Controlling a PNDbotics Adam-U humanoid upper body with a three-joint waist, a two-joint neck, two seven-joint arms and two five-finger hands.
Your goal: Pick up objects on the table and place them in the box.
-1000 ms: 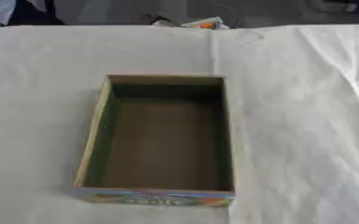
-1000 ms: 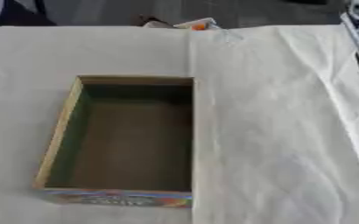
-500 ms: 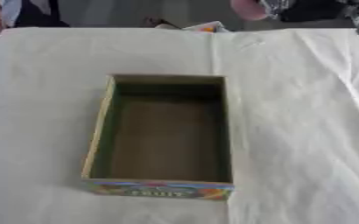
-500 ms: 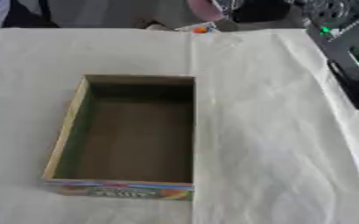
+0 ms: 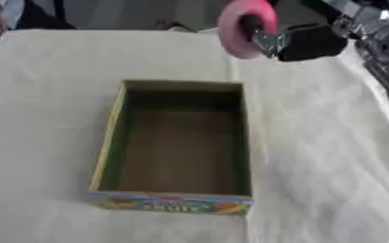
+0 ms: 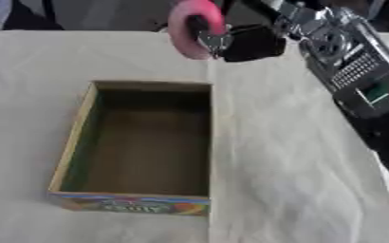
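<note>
- One box (image 5: 177, 142) sits open-topped on the white cloth (image 5: 314, 156), its long walls running away from the camera and its printed end wall nearest.
- Inside the box only bare floor shows.
- Cloth lies clear on both sides of the box, wider on the right; a fold line runs along its right wall.
- One right hand (image 5: 301, 42) comes in from the upper right, above the cloth just beyond the box's far right corner, apart from the rim.
- Its fingers are curled round one pink object (image 5: 241, 28), rounded and held upright.
- The right arm (image 6: 347, 71) runs along the cloth's right edge.
- Of the left hand only a dark fingertip shows, at the left edge.
</note>
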